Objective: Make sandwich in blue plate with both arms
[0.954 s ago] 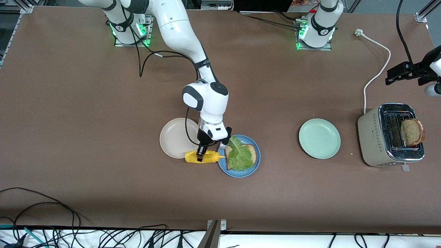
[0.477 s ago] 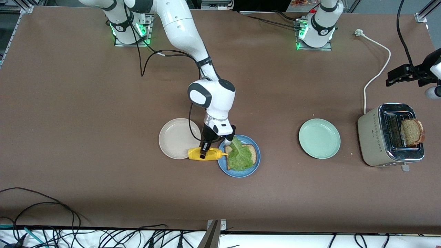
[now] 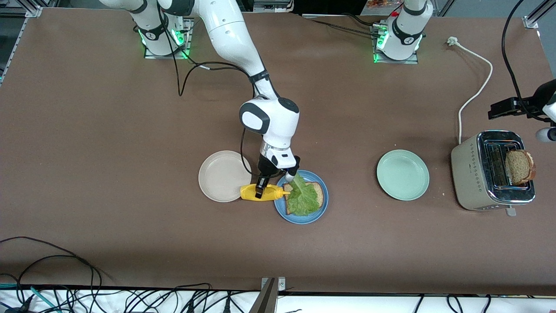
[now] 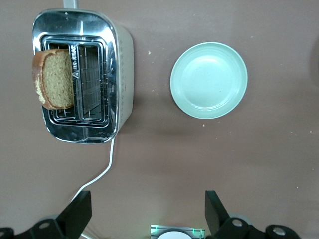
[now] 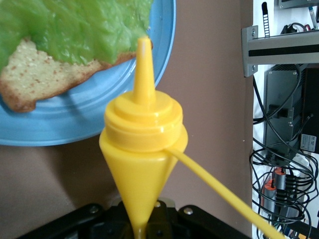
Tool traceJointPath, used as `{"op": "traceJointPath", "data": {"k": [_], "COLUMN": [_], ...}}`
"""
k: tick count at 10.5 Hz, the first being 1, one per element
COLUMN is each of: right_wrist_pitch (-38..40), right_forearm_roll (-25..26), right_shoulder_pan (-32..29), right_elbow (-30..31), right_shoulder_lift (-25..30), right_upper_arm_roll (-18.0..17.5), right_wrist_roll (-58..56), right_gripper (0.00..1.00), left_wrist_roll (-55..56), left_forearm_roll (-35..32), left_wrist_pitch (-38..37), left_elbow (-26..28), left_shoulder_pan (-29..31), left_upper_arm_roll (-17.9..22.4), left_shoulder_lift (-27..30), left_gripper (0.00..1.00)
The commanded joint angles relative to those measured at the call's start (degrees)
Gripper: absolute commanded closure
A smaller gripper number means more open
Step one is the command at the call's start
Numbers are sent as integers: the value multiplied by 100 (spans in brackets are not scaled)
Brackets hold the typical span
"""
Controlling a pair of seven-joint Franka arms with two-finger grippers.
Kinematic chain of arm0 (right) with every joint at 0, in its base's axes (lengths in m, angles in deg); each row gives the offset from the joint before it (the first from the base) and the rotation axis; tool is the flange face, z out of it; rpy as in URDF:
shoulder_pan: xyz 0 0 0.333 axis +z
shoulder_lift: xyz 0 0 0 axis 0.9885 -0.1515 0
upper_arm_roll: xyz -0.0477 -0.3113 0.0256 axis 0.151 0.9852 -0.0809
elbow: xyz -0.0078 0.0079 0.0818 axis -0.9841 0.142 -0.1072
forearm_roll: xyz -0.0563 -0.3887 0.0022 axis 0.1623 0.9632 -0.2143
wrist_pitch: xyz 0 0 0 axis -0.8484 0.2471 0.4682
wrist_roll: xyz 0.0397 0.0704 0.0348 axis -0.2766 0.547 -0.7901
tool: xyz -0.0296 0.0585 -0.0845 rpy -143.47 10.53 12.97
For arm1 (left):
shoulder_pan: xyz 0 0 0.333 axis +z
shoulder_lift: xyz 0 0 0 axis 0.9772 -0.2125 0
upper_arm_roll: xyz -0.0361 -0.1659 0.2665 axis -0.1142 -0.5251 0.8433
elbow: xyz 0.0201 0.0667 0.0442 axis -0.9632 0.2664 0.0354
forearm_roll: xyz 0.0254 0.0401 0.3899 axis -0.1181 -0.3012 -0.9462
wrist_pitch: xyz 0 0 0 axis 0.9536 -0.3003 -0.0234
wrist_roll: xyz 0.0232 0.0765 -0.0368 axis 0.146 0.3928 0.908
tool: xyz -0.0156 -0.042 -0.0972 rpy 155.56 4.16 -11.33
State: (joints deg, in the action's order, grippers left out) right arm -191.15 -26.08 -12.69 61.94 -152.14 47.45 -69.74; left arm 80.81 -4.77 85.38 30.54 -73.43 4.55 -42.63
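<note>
Bread is lying on the round, shallow blue plate, one brown slice with a ruffled green lettuce leaf spread on top of it. This half-made sandwich is sitting just beside the right end effector, toward the left arm's end of the bench.

The right end effector is squeezing a yellow plastic squeeze bottle, its fingers pressed tight on the bottle's body. The bottle is lying on its side, and its pointed yellow nozzle is reaching over the rim of the blue plate, close to the edge of the lettuce. In the right wrist view the bottle's cap is filling the middle, with the bread and lettuce just past the nozzle tip.

A round cream-white plate is sitting right next to the right end effector, toward the right arm's end of the bench, and the bottle's bottom is touching or overlapping its rim.

The left end effector is coming down through the air with its fingers spread wide and holding nothing. It is moving near a shiny silver toaster. A second brown bread slice is standing up in one toaster slot. A round pale mint-green plate is lying well apart from both end effectors, between the toaster and the blue plate.
</note>
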Motion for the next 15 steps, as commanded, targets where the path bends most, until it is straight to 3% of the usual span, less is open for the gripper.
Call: {"op": "traceJointPath", "data": {"k": [1,4,7,9,15], "right_wrist_pitch": [125,493,1106,1661,2164], "right_forearm_roll": [108,64,-286,-830,-1069], "right_shoulder_pan": [22,40,57,5,-293], "right_elbow": [-187,-187,-170,135,1919], "right_shoulder_lift": [-81,287,1050,1936,4687], "right_upper_arm_roll": [117,153,109,144,188], "right_wrist_roll": [130,-80,-693,-1449,-1734], "right_gripper": [100,100,100,100,100], "left_wrist_roll": [-65,-99,-677,-1169,-2104], "left_forearm_roll": [8,-122,-501,-493,-414], "left_wrist_pitch": [67,112,760,1296,1940], "left_elbow": [-91,-100,-100,-91,-91], "left_shoulder_pan": [272,554,572,887,1389], "left_upper_arm_roll": [-7,-16,-7,-16,-16], "left_shoulder_lift": [-305,-640,-885,-1070,-1527], "left_gripper": [0,0,0,0,0]}}
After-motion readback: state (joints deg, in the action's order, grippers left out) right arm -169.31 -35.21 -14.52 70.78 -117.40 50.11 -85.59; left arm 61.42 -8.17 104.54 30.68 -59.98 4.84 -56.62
